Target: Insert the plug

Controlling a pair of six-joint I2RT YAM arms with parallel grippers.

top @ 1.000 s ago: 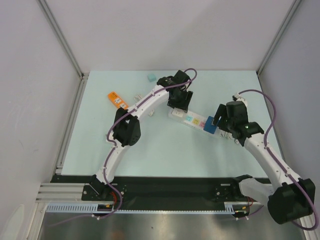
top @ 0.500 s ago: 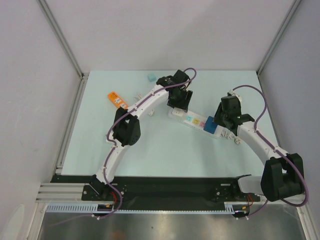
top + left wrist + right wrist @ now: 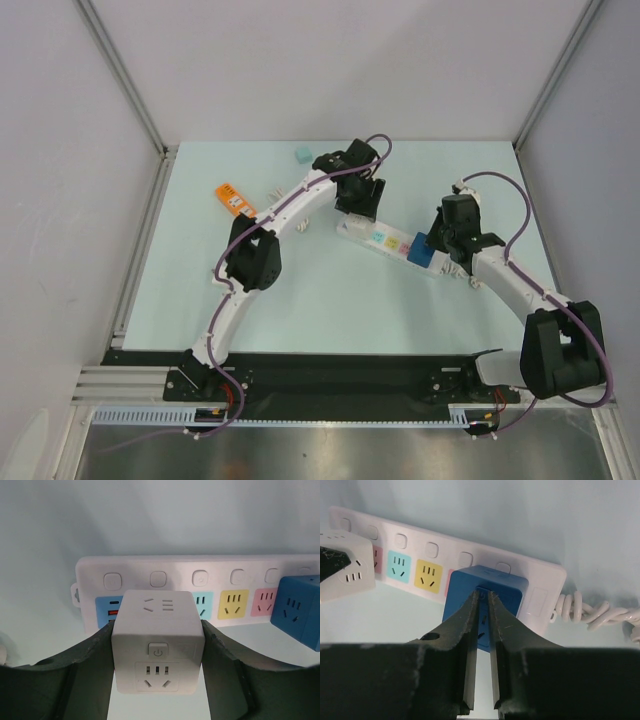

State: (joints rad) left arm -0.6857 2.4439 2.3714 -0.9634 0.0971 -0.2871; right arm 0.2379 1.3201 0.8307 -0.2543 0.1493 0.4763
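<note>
A: Which step is this?

B: Seating, I'd judge. The left hand (image 3: 157,652) is clamped on the white cube (image 3: 157,615), at the left end of the strip (image 3: 135,565). I can't tell whether the prongs are in. Next it needs a straight, square press.

A: And the right hand (image 3: 484,596)?

B: Its fingers are nearly together with nothing between them, tips at the blue cube (image 3: 507,587), mid-frame. Only its own camera shows that. The top view just shows the strip slanted across the middle of the table (image 3: 300,300).

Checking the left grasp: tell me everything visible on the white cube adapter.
The white cube adapter is smooth plastic, round-edged: power button and socket on the facing side, slots on top. Upright, clamped on both sides by the left gripper's fingers, in front of the white power strip's blue end socket; seating unclear.
</note>
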